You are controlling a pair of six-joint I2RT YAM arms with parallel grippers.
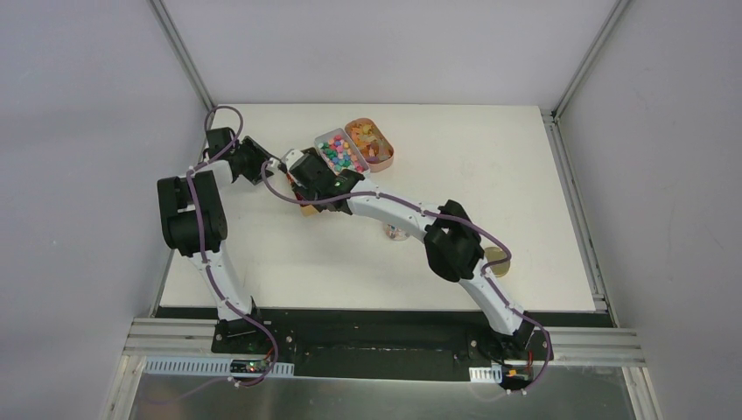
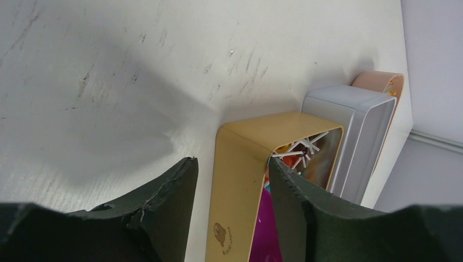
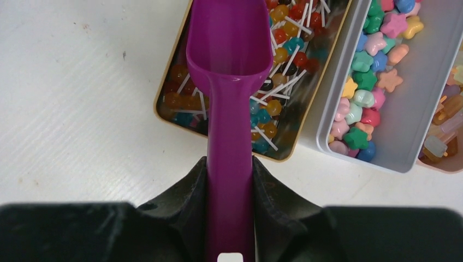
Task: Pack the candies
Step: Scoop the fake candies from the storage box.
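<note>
The right gripper (image 3: 229, 169) is clenching the handle of a glossy purple plastic scoop (image 3: 229, 49), with its two black fingers pressing on either side of the stem. The scoop's bowl is hanging over an open rectangular gold metal tin (image 2: 240, 147). Inside that tin, small round lollipop candies (image 3: 284, 49) in red, orange, teal and dark colours are lying in a jumble, their white sticks crossing one another. The left gripper (image 2: 232, 164) is straddling a long side wall of the gold tin. One black finger (image 2: 164, 202) is standing outside the wall with a sliver of table showing between them. The other finger (image 2: 306, 213) is reaching inside, right against the rim. The claw is therefore released, not clamped on the wall. Just to the right of the gold tin, and touching it or nearly so, an open rectangular silver metal tin (image 3: 423, 103) is holding star- and flower-shaped candies (image 3: 363, 82). These are pink, green, blue and yellow, and they are crowding along its left side. Beyond it to the right, a rounded peach-coloured tin (image 2: 379, 82) is sitting against the silver one, with amber and pale sweets (image 3: 445, 109) partly showing at the frame's edge. All three tins are resting on the scuffed white table (image 3: 82, 98), toward its far middle, where both arms are meeting from the near edge.
</note>
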